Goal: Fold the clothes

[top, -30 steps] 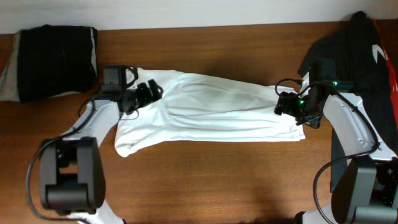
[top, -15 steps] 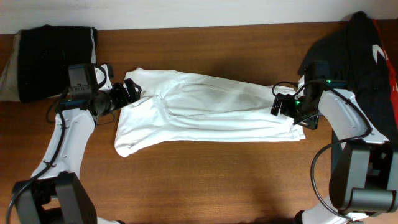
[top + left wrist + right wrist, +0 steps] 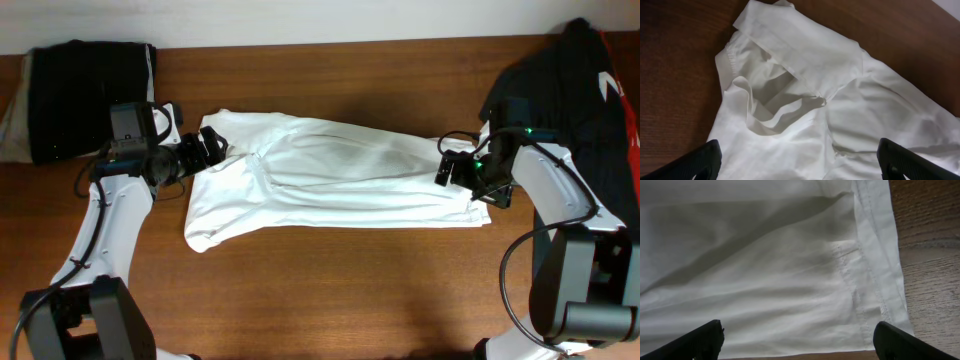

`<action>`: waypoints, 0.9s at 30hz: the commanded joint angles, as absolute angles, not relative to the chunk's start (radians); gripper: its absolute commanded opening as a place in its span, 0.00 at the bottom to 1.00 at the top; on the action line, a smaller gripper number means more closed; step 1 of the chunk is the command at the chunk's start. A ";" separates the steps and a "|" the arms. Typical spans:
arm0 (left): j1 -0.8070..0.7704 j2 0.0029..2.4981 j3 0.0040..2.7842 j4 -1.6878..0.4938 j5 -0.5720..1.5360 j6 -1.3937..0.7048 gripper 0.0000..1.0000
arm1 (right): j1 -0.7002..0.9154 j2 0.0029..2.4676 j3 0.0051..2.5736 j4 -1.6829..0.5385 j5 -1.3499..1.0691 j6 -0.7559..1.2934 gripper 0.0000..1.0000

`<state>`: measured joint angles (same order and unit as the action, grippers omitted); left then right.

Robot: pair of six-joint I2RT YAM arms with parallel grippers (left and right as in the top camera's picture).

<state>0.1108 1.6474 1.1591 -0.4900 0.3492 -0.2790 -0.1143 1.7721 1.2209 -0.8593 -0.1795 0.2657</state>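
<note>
The white T-shirt (image 3: 340, 175) lies on the wooden table (image 3: 330, 290), folded lengthwise into a long strip running left to right. My left gripper (image 3: 205, 150) is open at the strip's upper left end. In the left wrist view (image 3: 802, 167) its fingers straddle rumpled cloth, with the collar and a folded flap (image 3: 790, 55) just ahead. My right gripper (image 3: 447, 170) is open at the strip's right end. In the right wrist view (image 3: 800, 347) its fingers span the smooth cloth (image 3: 765, 270) near the stitched hem (image 3: 875, 255). Neither gripper holds anything.
A folded black and beige bundle (image 3: 90, 95) lies at the back left, close behind the left arm. A black garment with red and white marks (image 3: 590, 80) is heaped at the right edge, beside the right arm. Bare wood lies in front of the shirt.
The left arm swung out to the left and its gripper drew back to the shirt's left end. The right gripper shifted slightly. Nothing has moved in the last half second.
</note>
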 commanded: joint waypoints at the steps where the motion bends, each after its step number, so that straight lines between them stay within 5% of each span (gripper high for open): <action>1: 0.112 1.640 1.164 -0.491 0.360 -0.260 0.99 | -0.112 1.776 1.235 -0.856 -0.188 0.270 0.99; 8: 0.112 1.640 1.164 -0.491 0.360 -0.260 0.99 | -0.112 1.776 1.235 -0.855 -0.186 0.270 0.99; 13: 0.112 1.640 1.164 -0.496 0.365 -0.261 0.99 | -0.112 1.776 1.235 -0.649 -0.029 0.270 0.99; 20: 0.062 1.640 1.180 -0.402 0.629 -0.408 0.99 | -0.111 1.776 1.235 -0.642 -0.177 0.274 0.99; 27: -0.105 1.656 1.531 -0.675 0.145 -0.331 0.99 | -0.111 1.776 1.235 -0.703 -0.266 0.274 0.99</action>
